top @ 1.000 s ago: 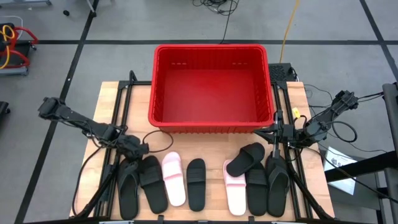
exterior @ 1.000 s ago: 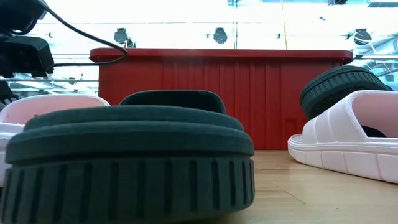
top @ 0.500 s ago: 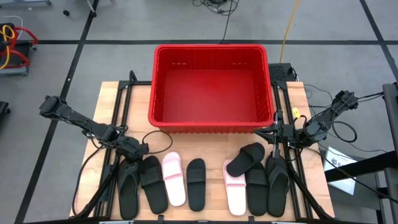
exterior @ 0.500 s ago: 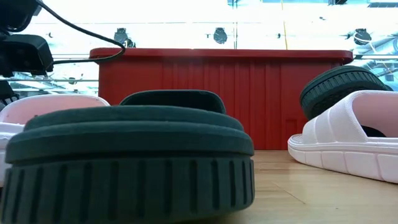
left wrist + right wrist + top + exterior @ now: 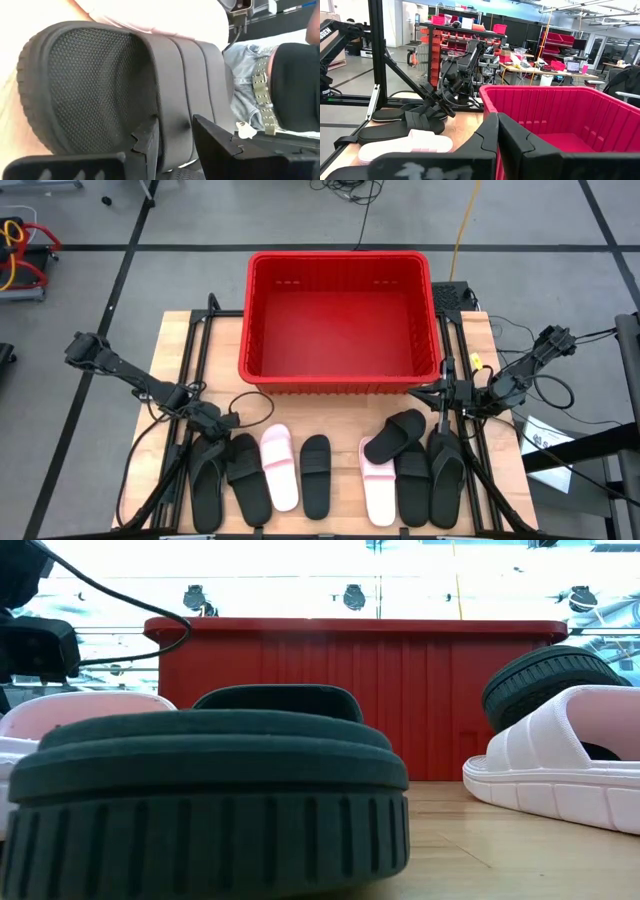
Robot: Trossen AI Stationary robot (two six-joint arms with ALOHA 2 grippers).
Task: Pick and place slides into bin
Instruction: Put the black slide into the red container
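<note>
Several slides lie sole-down in a row along the table's near edge: black ones [image 5: 205, 480] [image 5: 315, 475] [image 5: 445, 475] and two pale pink ones [image 5: 280, 468] [image 5: 377, 480]. One black slide [image 5: 393, 435] rests slanted across the right pink one. The red bin [image 5: 340, 320] stands behind them with nothing in it. My left gripper [image 5: 220, 425] is open and low over the far end of the second black slide from the left [image 5: 245, 475], with its fingers on either side of the band [image 5: 175, 115]. My right gripper [image 5: 497, 131] is shut and hangs level by the bin's near right corner. My left gripper's fingers [image 5: 147, 142] stand astride the black slide's band [image 5: 175, 115], coming slanting down from the far left. I cannot tell whether they touch the band. The slide lies flat on the table.
Black frame rails [image 5: 190, 370] [image 5: 460, 370] run along both sides of the wooden table [image 5: 210, 350]. A person in jeans [image 5: 250, 90] stands beyond the slides in the left wrist view. Shelves and benches fill the room behind.
My left gripper has sunk a little toward the second black slide and moved slightly toward the table's near edge, rolling somewhat. The slides, the bin and my right arm have not moved.
</note>
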